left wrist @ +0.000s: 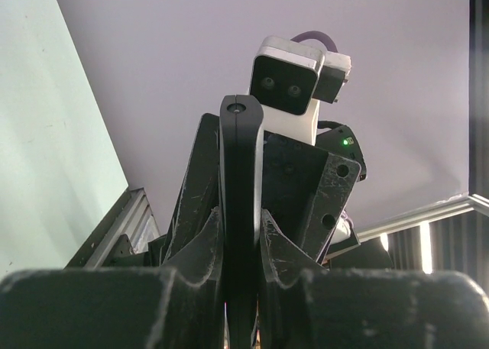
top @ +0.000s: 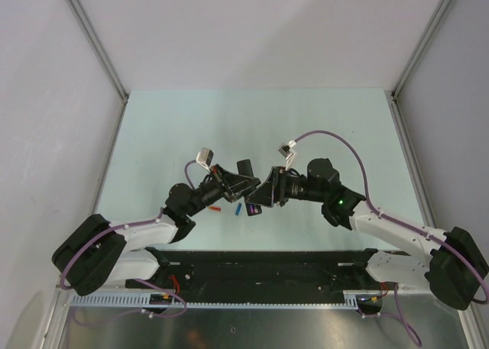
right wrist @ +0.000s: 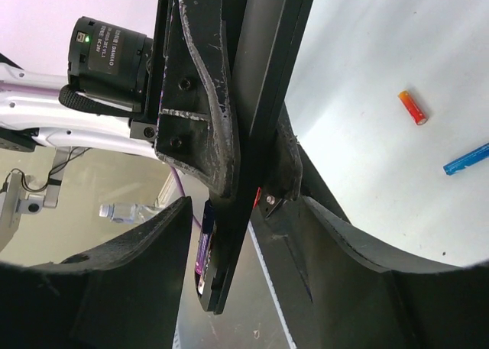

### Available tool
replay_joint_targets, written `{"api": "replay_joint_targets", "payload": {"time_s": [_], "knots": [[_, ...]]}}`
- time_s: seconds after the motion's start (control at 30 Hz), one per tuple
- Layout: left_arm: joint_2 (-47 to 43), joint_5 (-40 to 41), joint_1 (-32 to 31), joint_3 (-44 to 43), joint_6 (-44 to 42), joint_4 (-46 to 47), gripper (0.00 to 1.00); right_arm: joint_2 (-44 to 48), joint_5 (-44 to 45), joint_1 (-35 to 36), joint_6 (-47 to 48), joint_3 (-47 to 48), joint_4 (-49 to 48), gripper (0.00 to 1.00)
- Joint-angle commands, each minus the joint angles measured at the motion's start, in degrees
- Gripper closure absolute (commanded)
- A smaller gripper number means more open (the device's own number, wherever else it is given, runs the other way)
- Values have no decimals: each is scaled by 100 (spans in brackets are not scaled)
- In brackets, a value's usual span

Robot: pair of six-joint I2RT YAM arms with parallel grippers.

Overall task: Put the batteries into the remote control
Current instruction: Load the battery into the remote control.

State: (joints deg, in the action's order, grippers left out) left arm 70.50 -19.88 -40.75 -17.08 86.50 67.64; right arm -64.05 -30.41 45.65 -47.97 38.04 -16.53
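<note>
Right wrist view: the remote control (right wrist: 267, 59) runs off the top edge, and a blue stick (right wrist: 467, 157) far right is cut by the right edge. The fingers (right wrist: 114, 280) of the right gripper (right wrist: 246, 204) are dark blurs. Left wrist view: the left gripper (left wrist: 241, 227) hides the remote control's near end.

Overhead view facing table (top: 153, 120), wrist views close, sharing remote control (left wrist: 241, 211)

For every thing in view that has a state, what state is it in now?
left gripper: shut on the remote control.
right gripper: open, fingers either side of the remote's end.
remote control: held off the table.
battery: against the remote's lower end; seated or not, unclear.
orange-red cylinder: loose on the table.
blue stick: loose on the table.
</note>
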Motion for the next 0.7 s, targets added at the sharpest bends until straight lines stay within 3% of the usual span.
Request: {"api": "replay_joint_targets", "payload": {"time_s": [0.0,0.67], "knots": [[-54,-51,-38,21,-81,268,100,182,71,-30,-37,230,-96,37],[-326,-121,-38,-129,-19,259,100,156,317,-117,270,195,520,46]]}}
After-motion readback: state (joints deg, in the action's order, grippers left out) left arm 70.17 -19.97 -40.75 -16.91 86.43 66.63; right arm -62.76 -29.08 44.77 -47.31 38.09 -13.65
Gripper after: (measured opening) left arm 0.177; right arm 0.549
